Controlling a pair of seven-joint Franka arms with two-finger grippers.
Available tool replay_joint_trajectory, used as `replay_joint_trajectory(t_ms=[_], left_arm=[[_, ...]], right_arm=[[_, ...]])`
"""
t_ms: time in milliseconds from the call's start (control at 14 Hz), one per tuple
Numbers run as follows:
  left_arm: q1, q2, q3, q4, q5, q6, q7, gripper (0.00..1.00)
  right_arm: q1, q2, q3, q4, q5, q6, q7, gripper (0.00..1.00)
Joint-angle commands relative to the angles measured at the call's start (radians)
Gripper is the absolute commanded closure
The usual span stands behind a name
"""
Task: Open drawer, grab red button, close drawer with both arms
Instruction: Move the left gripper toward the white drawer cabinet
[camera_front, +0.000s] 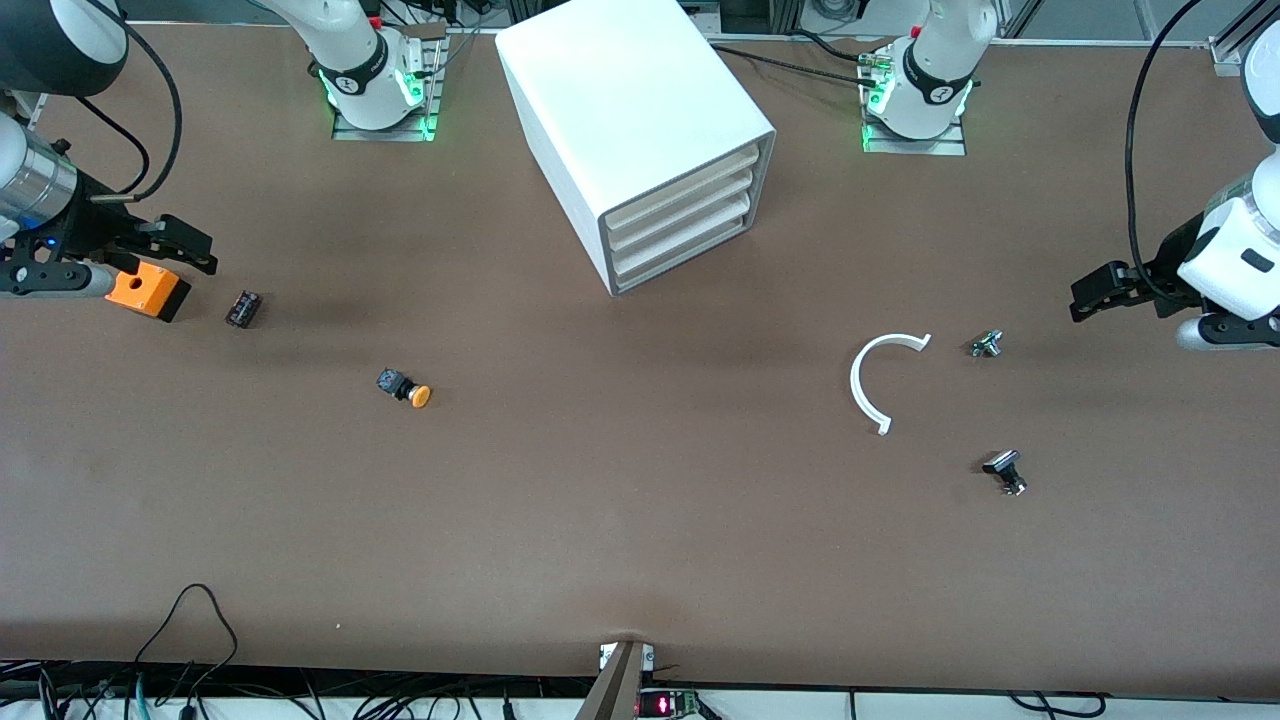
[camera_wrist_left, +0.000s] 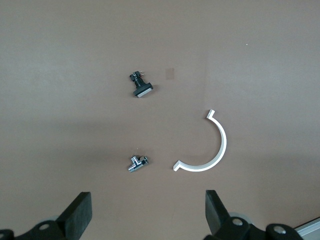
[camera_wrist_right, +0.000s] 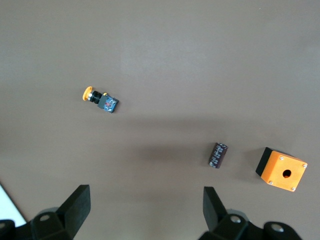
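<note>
A large white boxy cabinet (camera_front: 640, 120) is standing on the brown table (camera_front: 640, 540) between the two arm bases, its four wide shallow white drawers facing the camera at a slant toward the left arm's end. The bottommost drawer (camera_front: 680, 261) is sitting shut, flush with the three above it, and the red-capped button is not showing anywhere on the table. The left gripper (camera_front: 1092, 297) is hovering over the table at the left arm's end with its black fingers (camera_wrist_left: 77, 212) spread wide and holding nothing; under its wrist camera are lying a white plastic half-ring (camera_wrist_left: 205, 147), a small silver metal fitting (camera_wrist_left: 137, 163) and a small black part with a flat pale cap (camera_wrist_left: 140, 86). In the front view the fitting (camera_front: 987, 344) is lying just beside the half-ring (camera_front: 880, 380), and the black part (camera_front: 1006, 470) is lying nearer the camera. The right gripper (camera_front: 185, 245) is hovering at the right arm's end, high over an orange square box with a round hole (camera_front: 148, 290), its fingers (camera_wrist_right: 75, 205) also standing wide apart and empty. Near the box are lying a small dark cylinder (camera_front: 243, 309) and, nearer the camera, an orange-capped push button with a dark body (camera_front: 403, 387), tipped on its side.
</note>
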Motion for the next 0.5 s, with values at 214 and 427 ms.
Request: replay_joint_trajectory(t_ms=[214, 427], left_arm=[[0.005, 0.022, -0.002, 0.030, -0.003, 0.029, 0.003, 0.00], [0.009, 0.020, -0.002, 0.030, -0.004, 0.028, 0.005, 0.00]], right_arm=[[0.001, -0.078, 0.006, -0.073, -0.020, 0.032, 0.003, 0.00], [0.001, -0.077, 0.006, -0.069, -0.020, 0.027, 0.002, 0.00]])
